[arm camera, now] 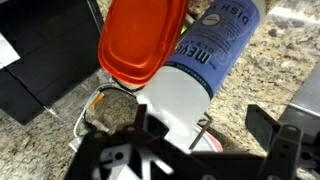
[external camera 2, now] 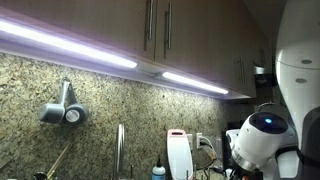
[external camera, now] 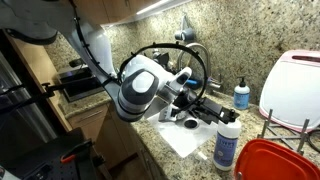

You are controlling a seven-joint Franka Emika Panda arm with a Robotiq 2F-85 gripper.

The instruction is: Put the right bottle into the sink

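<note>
Gripper found with jaws apart, nothing held. Bottle stands on the counter beside a red container, just ahead of the jaws. Risk noted — the tall bottle may be toppled by an off-centre finger, or the container struck.

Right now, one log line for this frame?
phase: pre-grasp | gripper: open, empty | right bottle: upright on counter, ungrasped | placed: no

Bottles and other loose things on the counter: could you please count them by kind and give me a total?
Bottles: 2 (white bottle, blue bottle)
Lids: 1 (red lid)
Boards: 1 (cutting board)
Sheets: 1 (white sheet)
Total: 5
</note>
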